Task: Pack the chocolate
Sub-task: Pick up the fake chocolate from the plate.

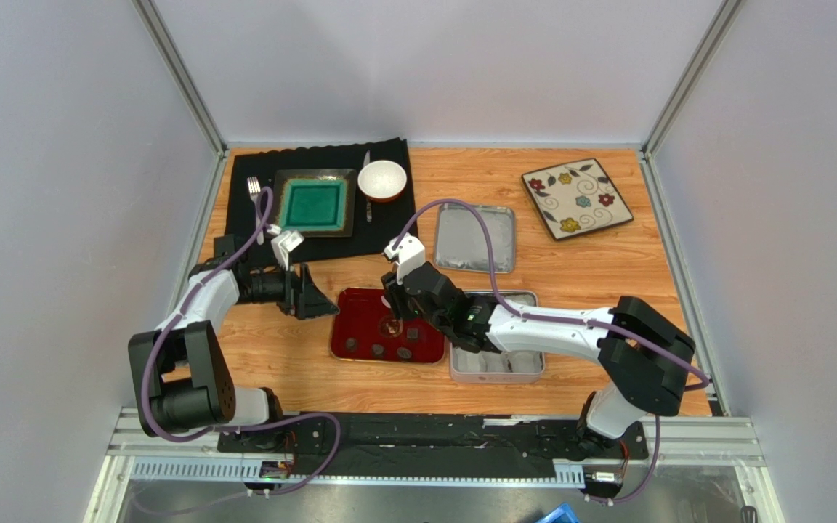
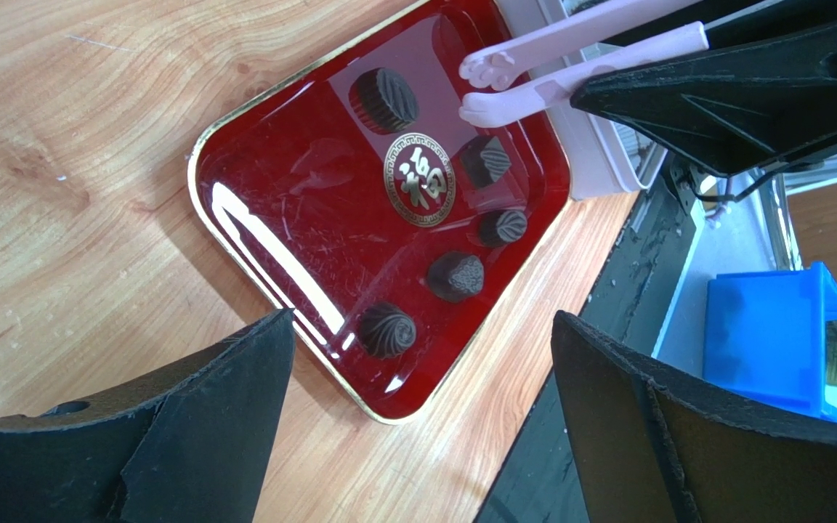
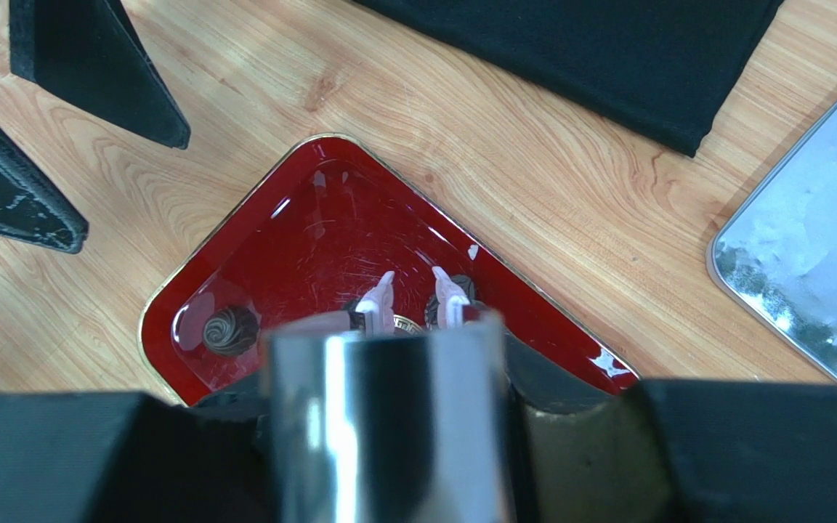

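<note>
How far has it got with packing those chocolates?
Done: hard to judge, since the right arm hides most of the tin. In hand: the right claw holds tongs, tips apart and empty, over the red tray. Left to do: five chocolates lie on that tray, and the left claw hangs open beside it.

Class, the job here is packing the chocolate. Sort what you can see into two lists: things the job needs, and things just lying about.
Belongs to the job: chocolate pieces, red tray, tongs, tin, tin lid.

Just lying about: floral plate, green plate, white bowl, fork, black cloth.
</note>
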`<control>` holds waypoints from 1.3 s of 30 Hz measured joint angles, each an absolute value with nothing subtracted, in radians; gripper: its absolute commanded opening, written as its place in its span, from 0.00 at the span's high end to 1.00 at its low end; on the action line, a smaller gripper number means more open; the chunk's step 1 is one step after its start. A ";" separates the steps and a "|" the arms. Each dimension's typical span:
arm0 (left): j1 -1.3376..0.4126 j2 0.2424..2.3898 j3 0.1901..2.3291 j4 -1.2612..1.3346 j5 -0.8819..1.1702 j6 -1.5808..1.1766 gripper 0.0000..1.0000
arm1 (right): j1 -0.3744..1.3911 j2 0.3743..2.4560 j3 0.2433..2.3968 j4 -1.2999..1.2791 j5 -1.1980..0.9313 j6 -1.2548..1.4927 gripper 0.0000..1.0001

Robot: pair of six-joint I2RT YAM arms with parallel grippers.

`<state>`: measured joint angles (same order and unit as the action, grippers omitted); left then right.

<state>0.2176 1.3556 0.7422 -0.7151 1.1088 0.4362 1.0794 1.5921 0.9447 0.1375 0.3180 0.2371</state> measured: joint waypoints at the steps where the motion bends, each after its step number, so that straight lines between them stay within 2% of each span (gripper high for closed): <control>1: 0.218 1.356 0.742 -0.718 1.109 0.439 0.04 | 1.079 1.596 0.945 0.141 0.321 0.239 0.59; 39: 0.226 1.356 0.771 -0.824 1.152 0.530 0.02 | 1.079 1.687 0.910 0.201 0.366 0.284 0.51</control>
